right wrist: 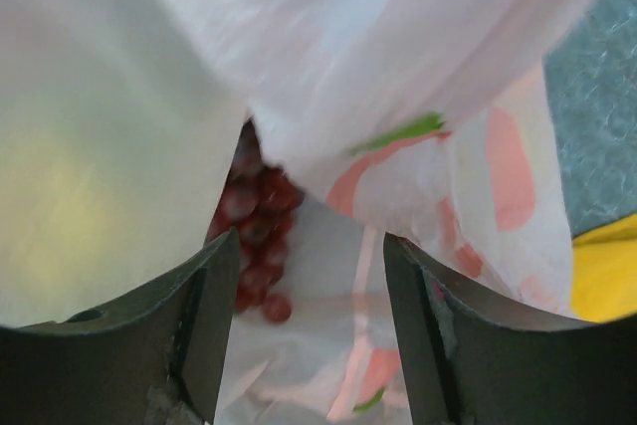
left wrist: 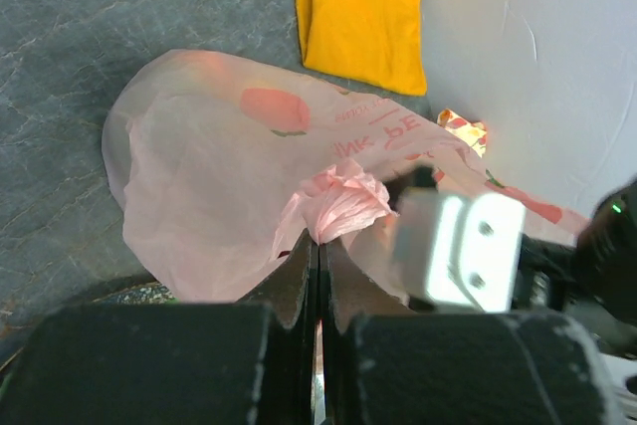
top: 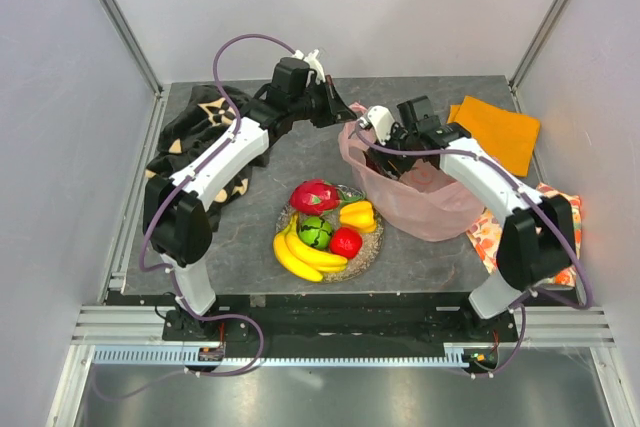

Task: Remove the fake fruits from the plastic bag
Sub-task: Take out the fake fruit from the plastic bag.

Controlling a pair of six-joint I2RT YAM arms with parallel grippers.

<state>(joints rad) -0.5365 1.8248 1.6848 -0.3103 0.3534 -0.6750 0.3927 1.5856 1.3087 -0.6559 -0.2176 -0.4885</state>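
Grapes point(right wrist: 254, 236), dark and clustered, lie inside the plastic bag point(top: 430, 209), straight ahead of the right pincer point(right wrist: 311, 246) and a little toward its left finger. The cluster's long axis seems to run away from the pincer, down into the bag, rather than across the gap. A fold of plastic covers its far end, so how far it reaches cannot be told. The right pincer stands open with nothing between its fingers, poised in the bag's mouth. It is plainly the nearer arm to the grapes. By my judgement it needs to shift slightly toward that left side before closing, or one finger may land on the cluster instead of beside it.

The left pincer point(left wrist: 318, 246) is clamped shut on a scrunched bit of the bag's pink rim, holding it up off the tabletop point(top: 250, 237).

Only the right wrist view shows the grapes. From above, the bag's walls and the right arm hide them. The top view alone shows the other fruits out on the glitter plate point(top: 372, 259), near the bag: banana bunch point(top: 300, 252), dragon fruit point(top: 313, 195), green ball point(top: 316, 232), red apple point(top: 346, 242) and a yellow-orange piece point(top: 358, 214). The left wrist view shows the pinched plastic and, beyond the bag, an orange cloth point(left wrist: 358, 12).
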